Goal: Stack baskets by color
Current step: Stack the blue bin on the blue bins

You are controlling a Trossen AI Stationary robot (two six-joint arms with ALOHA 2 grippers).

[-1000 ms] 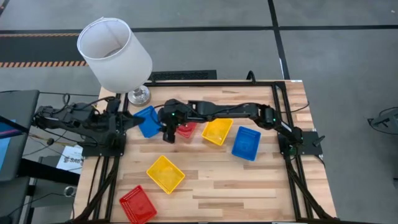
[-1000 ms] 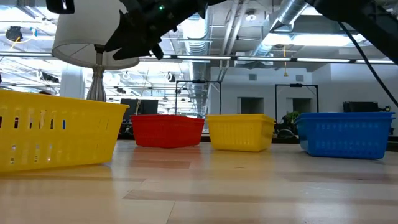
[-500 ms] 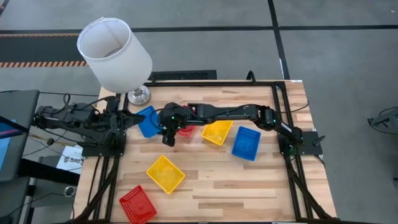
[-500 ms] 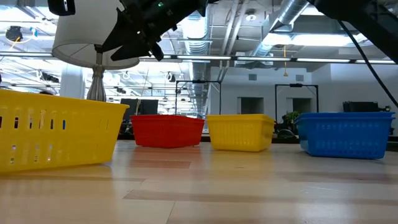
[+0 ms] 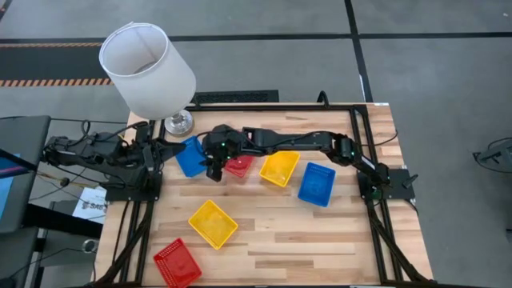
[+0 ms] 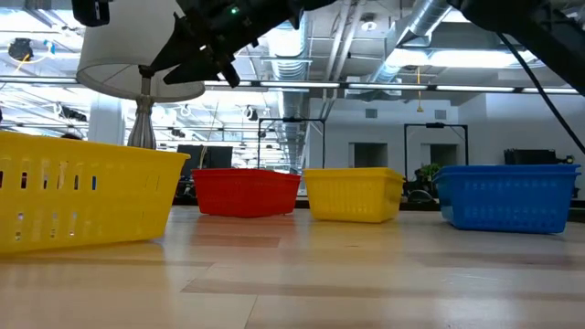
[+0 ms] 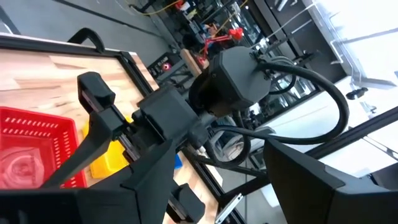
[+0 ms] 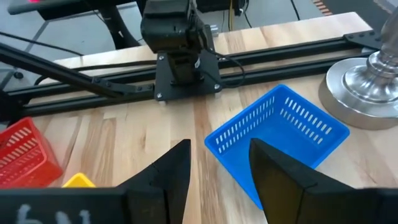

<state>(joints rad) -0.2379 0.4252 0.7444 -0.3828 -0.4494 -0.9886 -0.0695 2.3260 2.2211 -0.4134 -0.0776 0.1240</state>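
Six baskets rest on their bottoms on the wooden table: a blue basket (image 5: 190,156) at the far left, a red basket (image 5: 239,166), a yellow basket (image 5: 279,169), a second blue basket (image 5: 317,184), a yellow basket (image 5: 213,223) nearer, and a red basket (image 5: 177,263) at the near left corner. My right gripper (image 5: 212,166) hovers open above the table beside the far-left blue basket (image 8: 277,134), nothing between its fingers (image 8: 177,171). My left gripper (image 5: 158,152) waits open at the table's left edge, level and pointing at the right arm.
A lamp with a large white shade (image 5: 148,68) stands on its metal foot (image 5: 179,122) at the far left, close to the blue basket. Black rails (image 5: 352,120) frame the table. Bare wood lies at the near right (image 5: 320,240).
My left gripper has turned a little at the wrist while staying in place. The baskets have not moved.
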